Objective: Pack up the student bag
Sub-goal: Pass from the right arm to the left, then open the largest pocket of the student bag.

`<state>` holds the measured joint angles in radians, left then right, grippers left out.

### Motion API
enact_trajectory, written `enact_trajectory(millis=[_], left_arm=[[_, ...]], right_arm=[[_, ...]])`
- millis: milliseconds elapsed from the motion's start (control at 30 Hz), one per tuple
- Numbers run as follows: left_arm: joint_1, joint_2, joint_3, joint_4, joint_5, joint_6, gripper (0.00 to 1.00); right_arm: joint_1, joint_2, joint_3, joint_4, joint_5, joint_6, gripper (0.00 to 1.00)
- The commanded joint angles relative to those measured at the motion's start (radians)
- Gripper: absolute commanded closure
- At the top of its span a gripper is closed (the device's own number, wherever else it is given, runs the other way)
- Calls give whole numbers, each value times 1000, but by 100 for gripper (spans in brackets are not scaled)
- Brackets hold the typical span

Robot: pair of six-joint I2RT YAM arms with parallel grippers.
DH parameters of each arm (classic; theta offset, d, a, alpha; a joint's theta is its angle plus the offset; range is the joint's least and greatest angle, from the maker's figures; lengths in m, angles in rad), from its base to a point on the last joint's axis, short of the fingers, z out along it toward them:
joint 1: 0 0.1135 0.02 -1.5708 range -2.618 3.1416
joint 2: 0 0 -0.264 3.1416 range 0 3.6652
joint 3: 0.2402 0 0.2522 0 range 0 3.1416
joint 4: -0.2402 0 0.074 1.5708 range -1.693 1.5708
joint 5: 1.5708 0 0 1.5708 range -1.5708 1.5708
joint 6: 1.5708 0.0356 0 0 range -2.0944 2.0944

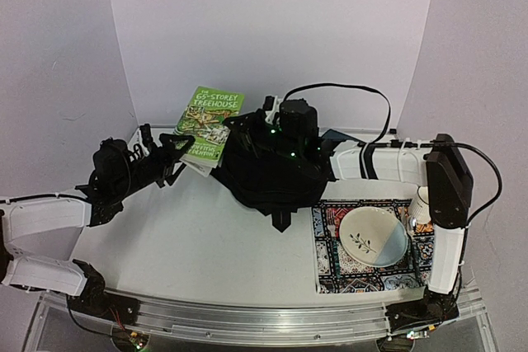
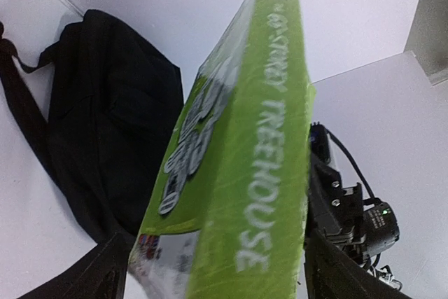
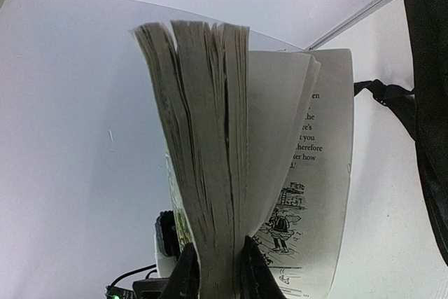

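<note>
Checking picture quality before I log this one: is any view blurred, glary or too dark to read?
Top view: evenly lit and clear, though the bag reads as a black mass with little detail. Left wrist: the book fills the frame, its near end blurred. Right wrist: the pages are sharp and some print is legible.

Setting: robotics lab test cell. Plain white panel walls (image 1: 272,22) box in a white counter (image 1: 190,245); aluminium mounting rail (image 1: 247,316) along near edge.
</note>
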<state>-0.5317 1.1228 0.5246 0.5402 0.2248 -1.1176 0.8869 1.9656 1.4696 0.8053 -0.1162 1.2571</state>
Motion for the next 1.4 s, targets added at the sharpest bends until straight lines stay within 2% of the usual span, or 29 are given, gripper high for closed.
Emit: enact_trajectory(millis=[0,367,467,600,700,867,1067,1167,1367], left_arm=[[-12,20,67,162,17,2,18],[-67,29,74,243,7,-79,53],[-70,35,67,246,-12,-76,70],[-58,-2,31,241,-69,-49,91],[-25,-13,0,223,-65,-55,100],[22,0,36,102,-15,-2,100],[115,-3,58,10,85,4,100],[178,0,66,-21,157,1,100],[264,43,88,-79,305,-1,100]], right_arm=[[9,-64,-2,177,25,12,100],[9,-35,-34,149,39,-45,100],[8,-35,-21,101,12,-97,99],[-14,-57,4,-74,-68,-201,84],[-29,-73,53,-300,-118,-363,71],[-56,-103,112,-681,-115,-687,51],[-60,-120,146,-1060,69,-1066,36],[-60,-124,134,-1155,141,-1206,33],[-60,-107,121,-1206,205,-1367,28]])
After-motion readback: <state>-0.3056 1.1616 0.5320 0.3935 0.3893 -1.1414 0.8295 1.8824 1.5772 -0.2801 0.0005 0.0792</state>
